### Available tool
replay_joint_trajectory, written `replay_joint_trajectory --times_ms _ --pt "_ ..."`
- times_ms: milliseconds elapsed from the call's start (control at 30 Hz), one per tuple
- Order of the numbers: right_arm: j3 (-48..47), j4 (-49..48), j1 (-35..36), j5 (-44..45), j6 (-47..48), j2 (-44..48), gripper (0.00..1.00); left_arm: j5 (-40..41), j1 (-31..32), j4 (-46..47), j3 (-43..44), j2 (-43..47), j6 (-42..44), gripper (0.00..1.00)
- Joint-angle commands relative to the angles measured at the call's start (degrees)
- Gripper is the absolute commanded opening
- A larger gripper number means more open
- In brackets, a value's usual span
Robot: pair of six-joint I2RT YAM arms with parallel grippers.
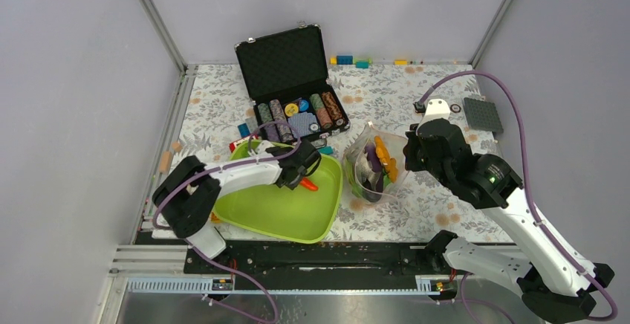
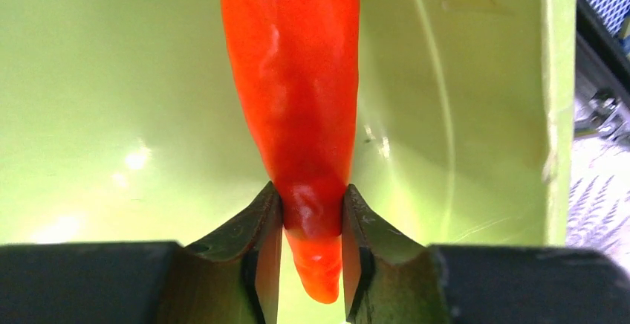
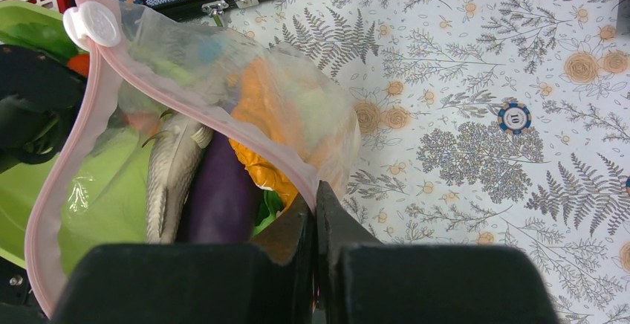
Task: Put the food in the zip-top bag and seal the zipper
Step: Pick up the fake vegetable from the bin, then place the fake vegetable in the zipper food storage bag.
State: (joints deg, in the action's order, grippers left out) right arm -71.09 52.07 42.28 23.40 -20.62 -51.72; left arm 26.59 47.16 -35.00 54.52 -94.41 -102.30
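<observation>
Orange carrot (image 2: 297,101), lying on the floor of the lime-green tray (image 1: 275,216) at the near left of the worktop (image 1: 446,205), being pinched near its narrow end by the left fingers (image 2: 249,238), clamped against it on both sides. Looking like glossy moulded plastic: probably light and stiff, but slick and tapered, so likely to be squirting out of a grip this close to the point. Taking hold nearer the thick middle seeming safer.

Zip-top bag (image 3: 297,108) standing just right of the tray, mouth gaping open, being held up by the right fingers (image 3: 334,224), pressed together on the zipper (image 3: 260,153) at the right side of the mouth. Already holding a grey fish (image 3: 171,175), a purple eggplant (image 3: 223,198) and orange pieces. Being thin, soft, crinkly film, probably sagging or folding shut if released. Gripping the firmer strip seeming the sound choice.
</observation>
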Motion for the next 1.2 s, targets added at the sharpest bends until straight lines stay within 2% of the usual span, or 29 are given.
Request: replay_joint_trajectory --times_ms 0,167,267,300,333,400,433,500,633,800,933,1167 --pt "-0.69 -0.31 0.08 2.71 0.39 0.63 0.0 3.98 1.85 -5.75 -1.19 8.99 9.54 0.0" --pt "-0.78 -0.55 0.04 2.34 0.56 0.52 0.0 15.53 7.76 -3.7 -1.03 22.92 23.78 0.0" --pt "-1.13 -0.51 0.06 1.71 0.52 0.36 0.0 18.23 11.83 8.34 -1.68 32.06 41.71 0.0" --pt "-1.26 -0.55 0.01 1.33 0.44 0.34 0.0 16.38 13.23 14.87 -2.82 36.17 49.38 0.0" --pt "-1.58 -0.39 0.05 0.69 0.37 0.29 0.0 10.17 13.89 26.08 -5.11 39.0 57.22 0.0" --pt "-2.64 0.75 0.03 -1.15 0.06 -0.01 0.0 0.09 14.75 41.03 -8.76 43.47 70.68 0.0" --pt "-3.15 1.42 0.05 -1.7 -0.06 -0.16 0.0 -4.28 14.99 47.67 -9.88 44.94 73.95 0.0" --pt "-4.59 3.05 -0.05 -2.39 -0.34 -0.79 0.0 -12.33 15.69 53.28 -9.48 46.06 80.62 0.0" --pt "-6.78 5.06 -0.17 -4.52 0.02 -1.67 0.0 -30.15 19.61 51.82 -1.15 41.49 97.02 0.0" --pt "-7.82 5.78 -0.32 -7.84 0.92 -1.53 0.0 -40.26 22.39 45.43 9.11 32.64 113.79 0.0" --pt "-7.99 5.85 -1.16 -12.69 1.37 -1.87 0.0 -45.71 22.37 43.75 11.44 28.43 120.91 0.0" --pt "-8.6 6.02 -6.74 -27.3 2.29 -3.14 0.0 -46.46 22.37 53.98 7.87 24.37 121.88 0.0"
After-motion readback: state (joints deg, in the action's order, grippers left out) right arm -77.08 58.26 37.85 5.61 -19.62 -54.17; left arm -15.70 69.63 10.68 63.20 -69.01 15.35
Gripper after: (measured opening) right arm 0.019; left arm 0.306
